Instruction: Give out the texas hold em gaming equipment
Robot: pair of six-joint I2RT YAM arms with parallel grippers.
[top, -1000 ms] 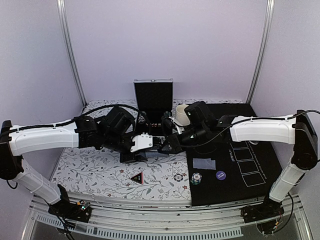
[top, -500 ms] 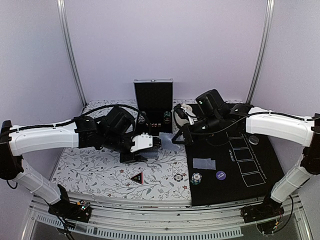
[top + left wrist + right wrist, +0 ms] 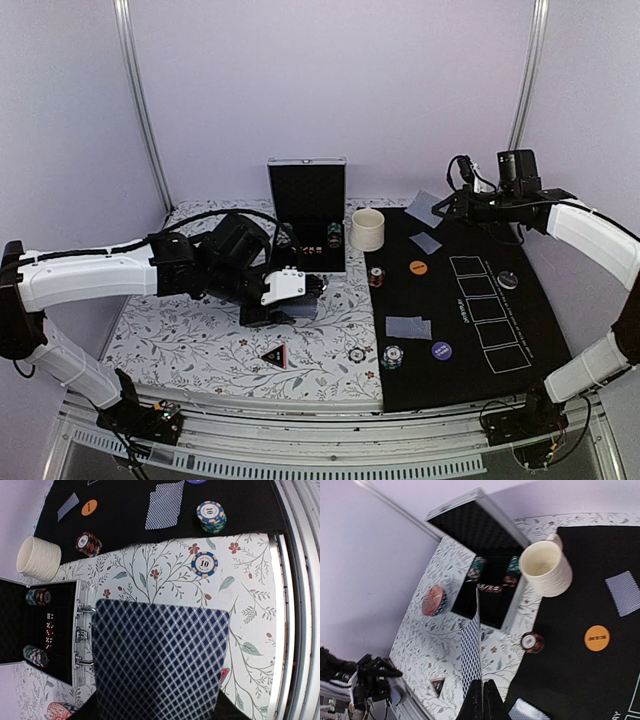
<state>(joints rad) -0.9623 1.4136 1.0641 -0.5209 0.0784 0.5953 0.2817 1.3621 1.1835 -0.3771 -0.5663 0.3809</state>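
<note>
**A:** What does the right gripper [image 3: 441,207] have hold of?

**B:** Its jaws are pressed fully together on 1 grey-blue-backed playing card [image 3: 471,656]. In the right wrist view the card stands on edge. It rises straight out from the fingertips, with its long axis in line with the fingers.

**A:** Where is that over the table?

**B:** It is raised above the far edge of the black felt mat [image 3: 440,385], and the card sticks out to the left of the jaws. 1 matching flat card [image 3: 425,241] lies face down on the mat just nearer the arms. An orange round disc [image 3: 418,267] lies nearer again.

**A:** And the left gripper [image 3: 305,288]?

**B:** It hangs over the white floral cloth [image 3: 180,340]. Its jaws are partly closed on a thick deck of blue-diamond-backed cards [image 3: 160,665], which fills the lower middle of its wrist view.

**A:** Which arm is nearer the mat?

**B:** The right arm. It is above the mat with a card in its jaws, while the left is well apart, across the cloth. I judge the held card needs tipping from edge-on to flat before release.
</note>
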